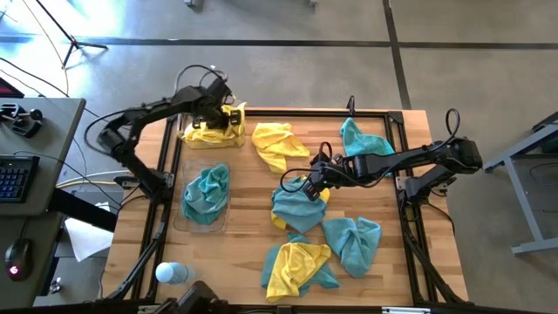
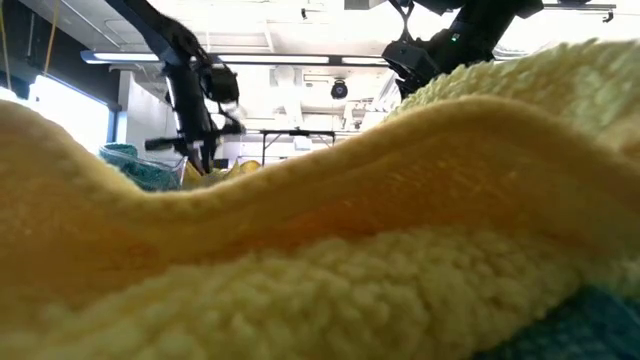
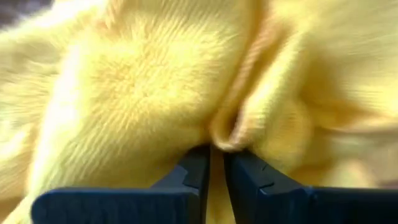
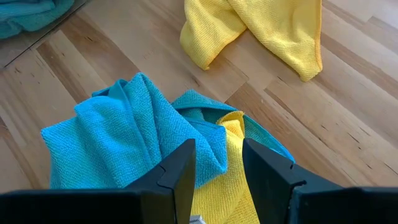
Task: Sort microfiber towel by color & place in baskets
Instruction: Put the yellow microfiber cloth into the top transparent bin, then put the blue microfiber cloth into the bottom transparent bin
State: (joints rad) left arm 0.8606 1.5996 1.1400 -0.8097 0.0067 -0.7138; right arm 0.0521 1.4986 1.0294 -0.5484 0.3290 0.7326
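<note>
Over the yellow basket (image 1: 186, 137) at the far left of the table, our left gripper (image 1: 223, 112) sits low among the yellow towels (image 1: 212, 131) already heaped there; its wrist view shows the fingers (image 3: 189, 171) nearly together with a fold of yellow towel pinched between them. We judge this the drop-off step. To do it well: part the fingers fully, lift straight up, and check no fold trails over the rim.

Nearer us than that basket, the teal basket (image 1: 180, 221) holds teal towels (image 1: 206, 192).

Right of the yellow basket, mid-table, our right gripper (image 1: 308, 185) hovers over a mixed teal-and-yellow heap (image 4: 155, 140), fingers (image 4: 178, 172) narrowly parted, holding nothing. We would take the teal layer alone, gripping its raised ridge, so the yellow tucked beneath stays behind.

Loose towels elsewhere: one yellow towel (image 1: 276, 144) just right of the yellow basket, more teal and yellow toward the near edge.
</note>
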